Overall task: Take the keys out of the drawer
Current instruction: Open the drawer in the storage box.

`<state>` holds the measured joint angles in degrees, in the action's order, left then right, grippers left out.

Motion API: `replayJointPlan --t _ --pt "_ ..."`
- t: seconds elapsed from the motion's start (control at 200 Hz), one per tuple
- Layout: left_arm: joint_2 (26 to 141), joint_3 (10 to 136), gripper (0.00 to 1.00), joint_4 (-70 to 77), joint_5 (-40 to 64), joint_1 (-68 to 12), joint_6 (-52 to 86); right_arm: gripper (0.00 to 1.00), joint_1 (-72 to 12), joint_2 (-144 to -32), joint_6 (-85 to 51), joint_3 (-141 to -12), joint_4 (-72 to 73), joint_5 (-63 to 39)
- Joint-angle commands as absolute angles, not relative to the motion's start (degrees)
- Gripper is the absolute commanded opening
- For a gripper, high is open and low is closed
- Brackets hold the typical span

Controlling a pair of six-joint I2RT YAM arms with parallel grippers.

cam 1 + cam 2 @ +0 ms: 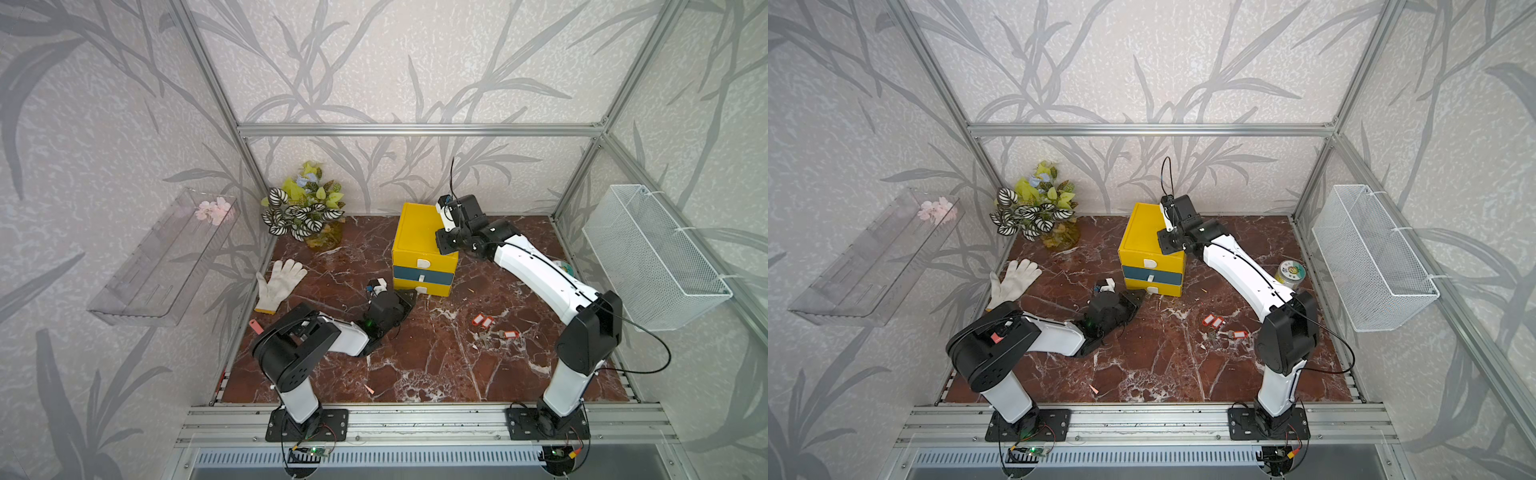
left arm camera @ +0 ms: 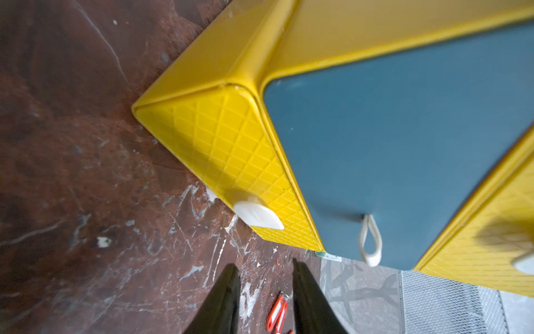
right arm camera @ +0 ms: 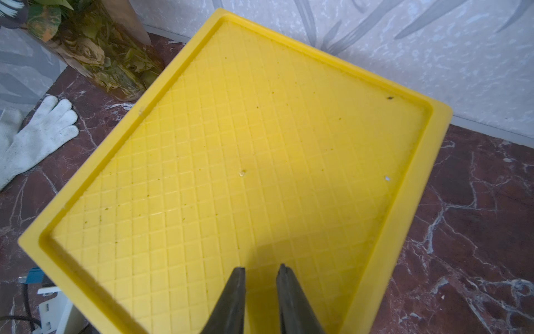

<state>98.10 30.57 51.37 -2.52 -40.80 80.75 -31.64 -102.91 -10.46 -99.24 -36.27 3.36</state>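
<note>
A yellow drawer unit [image 1: 417,232] stands at the back of the marble table. Its two yellow drawers and the blue middle drawer [image 2: 390,144] all look shut. Keys with red-orange tags [image 1: 482,320] lie on the table in front of the unit, with another tagged key [image 1: 509,334] beside them; they show in both top views [image 1: 1213,321]. My left gripper [image 2: 263,264] is open and empty, low at the unit's front left corner near the bottom drawer's white handle [image 2: 258,215]. My right gripper [image 3: 261,267] hovers over the unit's top, jaws slightly apart, holding nothing.
A white glove [image 1: 278,282] and a potted plant [image 1: 305,210] are at the back left. A round tin [image 1: 1290,274] sits behind the right arm. A wire basket [image 1: 652,257] hangs on the right wall and a clear shelf [image 1: 166,257] on the left wall.
</note>
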Motion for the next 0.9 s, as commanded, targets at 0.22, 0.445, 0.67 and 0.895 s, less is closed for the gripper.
replayJointPlan --t 0.22,0.445,0.67,0.895 --pt "97.19 34.08 0.33 56.39 -3.03 -41.13 78.84 0.24 -31.87 -102.63 -10.02 -99.44 -37.67 4.04" --pt "100.93 35.63 0.30 61.96 -0.48 -41.04 80.07 0.24 -31.87 -103.54 -10.12 -100.26 -38.40 3.96" --pt "103.09 37.52 0.20 61.91 -0.02 -41.03 80.11 0.24 -32.16 -103.63 -10.13 -100.19 -38.81 3.95" --pt "103.29 37.37 0.04 62.21 -0.19 -40.96 79.98 0.24 -32.42 -103.54 -9.68 -99.93 -39.11 4.13"
